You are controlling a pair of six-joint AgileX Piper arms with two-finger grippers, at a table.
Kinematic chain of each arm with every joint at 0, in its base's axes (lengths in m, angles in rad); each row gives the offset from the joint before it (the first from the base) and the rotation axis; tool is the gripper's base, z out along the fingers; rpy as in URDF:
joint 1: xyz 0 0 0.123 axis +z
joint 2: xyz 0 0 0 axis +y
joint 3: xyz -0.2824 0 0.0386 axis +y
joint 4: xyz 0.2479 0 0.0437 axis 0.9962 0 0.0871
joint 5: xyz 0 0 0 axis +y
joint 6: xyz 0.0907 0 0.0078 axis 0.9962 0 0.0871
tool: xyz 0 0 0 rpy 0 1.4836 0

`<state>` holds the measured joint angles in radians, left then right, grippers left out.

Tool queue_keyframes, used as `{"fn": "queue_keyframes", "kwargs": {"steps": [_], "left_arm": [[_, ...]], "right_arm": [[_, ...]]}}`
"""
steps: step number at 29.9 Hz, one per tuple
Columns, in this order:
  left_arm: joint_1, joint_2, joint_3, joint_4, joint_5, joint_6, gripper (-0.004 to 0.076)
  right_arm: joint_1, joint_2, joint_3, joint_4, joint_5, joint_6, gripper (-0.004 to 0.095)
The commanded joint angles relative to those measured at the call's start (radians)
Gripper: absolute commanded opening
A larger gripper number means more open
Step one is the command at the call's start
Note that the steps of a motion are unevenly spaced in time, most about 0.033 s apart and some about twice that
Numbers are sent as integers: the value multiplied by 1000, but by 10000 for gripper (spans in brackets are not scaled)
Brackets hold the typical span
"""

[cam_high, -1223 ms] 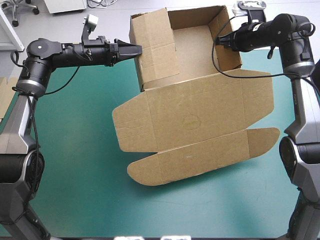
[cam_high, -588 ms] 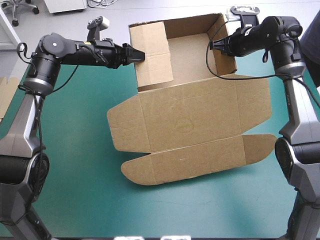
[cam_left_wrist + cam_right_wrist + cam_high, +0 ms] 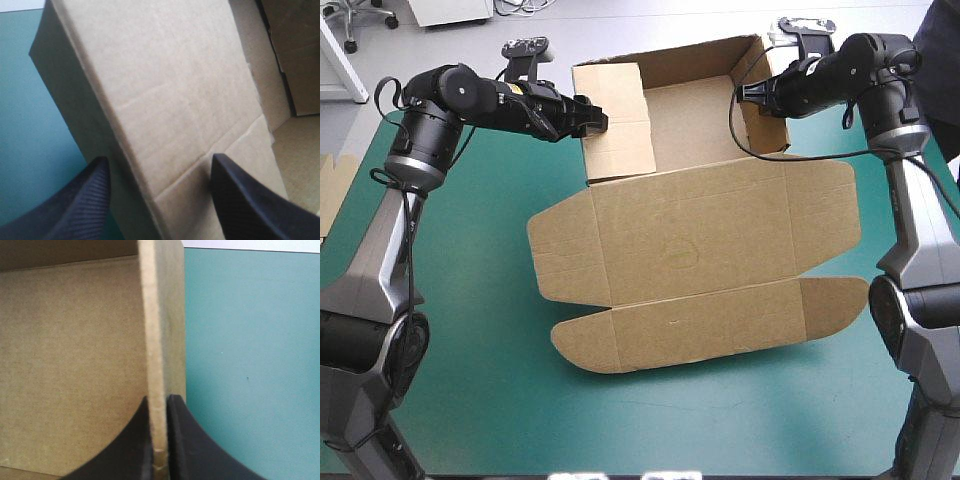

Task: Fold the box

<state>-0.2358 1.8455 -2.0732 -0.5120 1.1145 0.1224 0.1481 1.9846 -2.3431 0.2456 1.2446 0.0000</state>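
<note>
Box (image 3: 690, 240) sits squarer now, left wall (image 3: 615, 120) straighter.
Left fingers (image 3: 75, 200) straddle it, open; right fingers (image 3: 130, 440) pinch the right wall (image 3: 160, 340).

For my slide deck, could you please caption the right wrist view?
Right gripper shut on an upright wall of the brown box, teal-green cover beside it.
</note>
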Motion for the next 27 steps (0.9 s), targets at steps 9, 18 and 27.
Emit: {"fn": "queue_keyframes", "kwargs": {"steps": [9,18,27], "left_arm": [[-27,16,-138,116,56,-102,400],[-78,109,-290,260,183,-167,398],[-84,128,-291,336,183,-179,232]], "right_arm": [[4,-61,-31,95,-61,47,-7],[68,-60,-31,-37,-25,61,-7],[92,-51,-31,-104,-4,91,-5]]}}
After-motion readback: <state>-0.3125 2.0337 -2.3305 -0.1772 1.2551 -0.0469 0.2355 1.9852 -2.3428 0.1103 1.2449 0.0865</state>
